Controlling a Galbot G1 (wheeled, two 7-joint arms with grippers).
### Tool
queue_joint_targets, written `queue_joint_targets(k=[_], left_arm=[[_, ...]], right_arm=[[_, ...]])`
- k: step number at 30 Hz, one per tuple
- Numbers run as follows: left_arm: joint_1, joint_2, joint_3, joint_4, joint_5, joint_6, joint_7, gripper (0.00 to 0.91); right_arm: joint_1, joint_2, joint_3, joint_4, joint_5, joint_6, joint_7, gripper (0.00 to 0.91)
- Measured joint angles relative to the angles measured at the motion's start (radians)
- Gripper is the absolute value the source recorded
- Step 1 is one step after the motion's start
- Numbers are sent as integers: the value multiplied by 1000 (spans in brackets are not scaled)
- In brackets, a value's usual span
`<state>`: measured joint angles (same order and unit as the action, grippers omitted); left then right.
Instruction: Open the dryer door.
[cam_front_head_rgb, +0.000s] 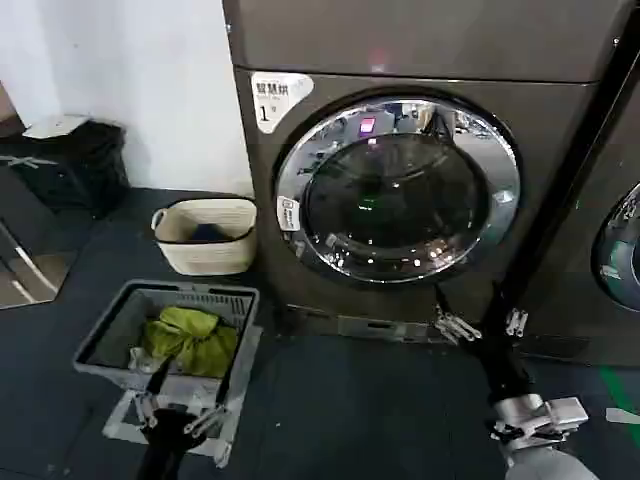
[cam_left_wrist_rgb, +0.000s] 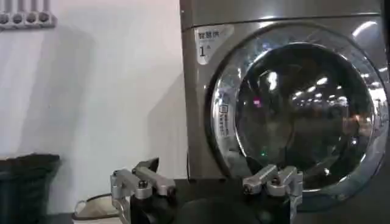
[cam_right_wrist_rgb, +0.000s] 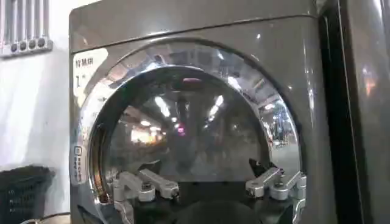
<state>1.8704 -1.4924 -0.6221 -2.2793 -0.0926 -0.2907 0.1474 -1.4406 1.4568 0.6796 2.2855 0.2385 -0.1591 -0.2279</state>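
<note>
The dryer door is a round porthole with a wide chrome rim and dark glass. It lies flush against the grey-brown machine that bears the white "1" sticker. My right gripper hangs open below the door's lower right rim, a short way in front of the machine and touching nothing. From the right wrist the door looms close ahead of the open right gripper. My left gripper is open and low on the left over a crate. From the left wrist the door lies farther off, beyond the open left gripper.
A grey crate holding green cloth stands on the dark floor at the left. A beige basket sits beside the machine, and a black bin stands by the white wall. A neighbouring machine stands at the right.
</note>
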Motion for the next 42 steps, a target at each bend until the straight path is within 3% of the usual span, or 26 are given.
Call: queue_joint_targets(k=[13, 25, 42], left_arm=[[5, 1, -1, -11, 24, 43, 22, 907], [13, -2, -3, -26, 46, 99, 28, 907], [14, -5, -2, -25, 44, 107, 27, 907]], right_arm=[[149, -105, -29, -140, 56, -43, -201, 907], [319, -196, -154, -281, 90, -47, -238, 907], [510, -238, -302, -425, 96, -59, -246, 907]])
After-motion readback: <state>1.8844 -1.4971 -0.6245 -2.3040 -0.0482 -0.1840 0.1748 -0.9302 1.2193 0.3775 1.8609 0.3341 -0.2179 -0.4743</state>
